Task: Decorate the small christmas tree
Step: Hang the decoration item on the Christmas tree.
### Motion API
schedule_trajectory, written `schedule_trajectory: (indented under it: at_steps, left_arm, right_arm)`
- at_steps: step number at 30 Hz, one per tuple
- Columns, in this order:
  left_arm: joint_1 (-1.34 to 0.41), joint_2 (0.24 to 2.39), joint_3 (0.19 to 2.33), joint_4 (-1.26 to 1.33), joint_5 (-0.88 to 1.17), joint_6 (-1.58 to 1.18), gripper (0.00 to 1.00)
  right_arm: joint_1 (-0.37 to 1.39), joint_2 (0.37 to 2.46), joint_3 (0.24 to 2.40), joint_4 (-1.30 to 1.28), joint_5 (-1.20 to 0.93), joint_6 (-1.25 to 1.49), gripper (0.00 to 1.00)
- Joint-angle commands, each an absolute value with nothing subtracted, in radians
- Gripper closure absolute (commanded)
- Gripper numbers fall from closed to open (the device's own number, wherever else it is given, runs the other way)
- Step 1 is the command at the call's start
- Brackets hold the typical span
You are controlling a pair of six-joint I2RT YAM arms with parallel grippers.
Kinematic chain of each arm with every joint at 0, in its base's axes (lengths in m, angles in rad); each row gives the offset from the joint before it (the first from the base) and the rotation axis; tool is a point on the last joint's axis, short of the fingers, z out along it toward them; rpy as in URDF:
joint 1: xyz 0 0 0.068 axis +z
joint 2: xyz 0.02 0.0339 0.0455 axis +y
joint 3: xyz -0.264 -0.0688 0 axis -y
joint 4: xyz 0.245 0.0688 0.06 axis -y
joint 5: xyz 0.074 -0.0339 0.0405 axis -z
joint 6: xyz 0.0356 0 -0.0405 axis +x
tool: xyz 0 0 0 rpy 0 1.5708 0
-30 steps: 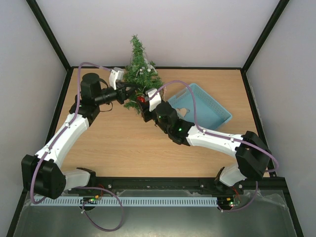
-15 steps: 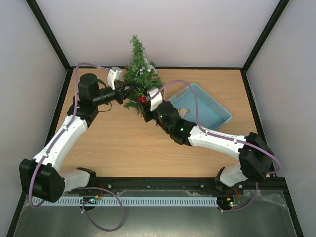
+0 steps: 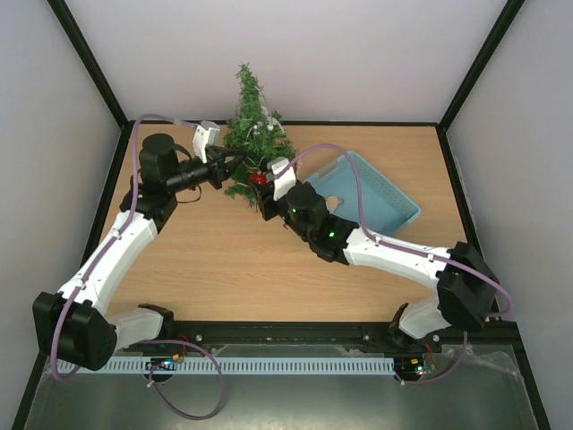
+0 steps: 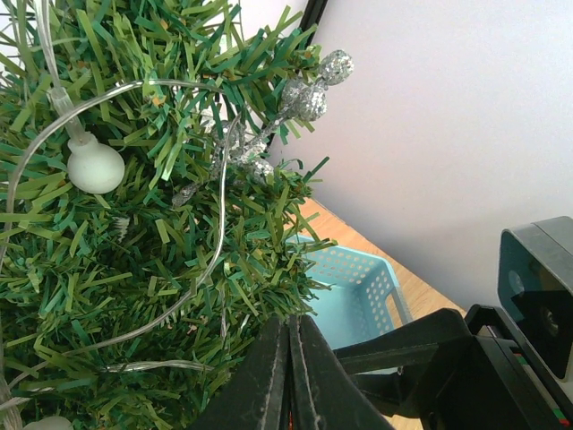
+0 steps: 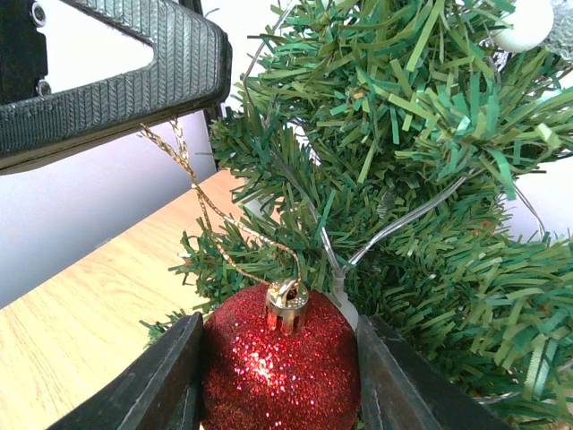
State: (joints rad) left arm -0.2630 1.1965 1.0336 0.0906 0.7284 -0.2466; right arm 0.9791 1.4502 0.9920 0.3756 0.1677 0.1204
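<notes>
small christmas tree (image 3: 253,134) at far edge of table (image 3: 224,260): light, springy, tips easily | right gripper (image 5: 279,381) clamps red bauble (image 5: 279,354) | left gripper (image 4: 289,345) pinched shut, seemingly on gold loop (image 5: 199,193) | I'd hook a stiff branch tip.

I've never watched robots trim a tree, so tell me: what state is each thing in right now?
small christmas tree, upright, lights strung on it.
red ball, clamped in the right hand, against the lower branches.
gold loop, stretched from the ball's cap up to the left hand.
left hand, shut.
blue basket, open side up, partly behind the right arm.
</notes>
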Motion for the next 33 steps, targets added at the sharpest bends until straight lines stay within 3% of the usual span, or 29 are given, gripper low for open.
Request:
schedule_trajectory:
  at_steps: [1, 33]
  left_arm:
    - [-0.258, 1.175, 1.059, 0.118, 0.734, -0.242, 0.97]
    - [-0.258, 1.127, 1.08, 0.132, 0.782, -0.346, 0.97]
  right_arm:
    - [0.973, 1.426, 1.036, 0.34, 0.181, 0.132, 0.59]
    - [0.973, 1.291, 1.109, 0.04, 0.12, 0.161, 0.56]
